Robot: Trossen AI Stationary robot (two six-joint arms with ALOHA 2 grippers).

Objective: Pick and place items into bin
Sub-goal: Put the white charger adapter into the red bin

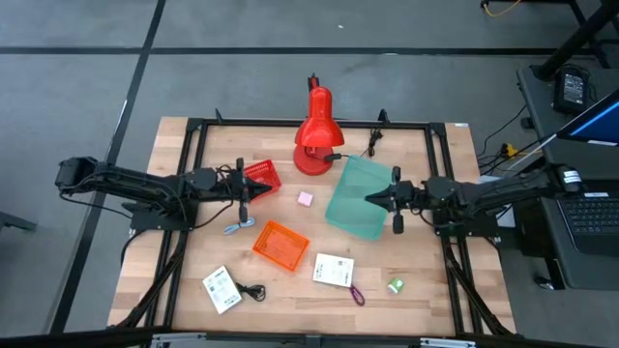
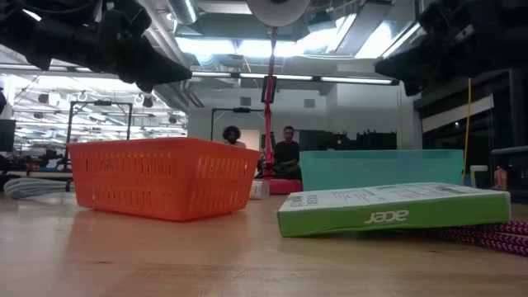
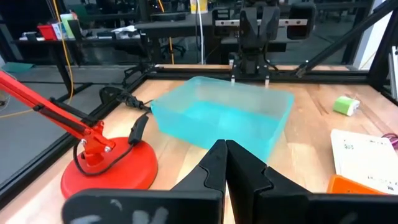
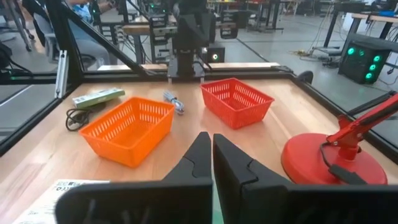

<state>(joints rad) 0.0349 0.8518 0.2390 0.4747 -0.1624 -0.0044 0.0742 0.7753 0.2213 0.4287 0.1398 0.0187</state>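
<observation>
My left gripper (image 1: 274,190) hovers shut above the table beside the red basket (image 1: 261,177). Facing it, my right gripper (image 1: 368,199) hovers shut over the teal bin (image 1: 360,198). Between them a pink cube (image 1: 305,198) lies on the wood. A blue-silver piece (image 1: 239,226) lies left of the orange basket (image 1: 280,244). Near the front edge lie a white and green box, a black cable (image 1: 253,291), a second white and green box, a purple strap (image 1: 356,294) and a green piece (image 1: 395,285). Both grippers hold nothing.
A red desk lamp (image 1: 315,135) stands at the far middle, its round base (image 3: 112,165) next to the teal bin (image 3: 224,118). A black frame (image 1: 193,130) rims the table. In the low view two people sit far behind the table.
</observation>
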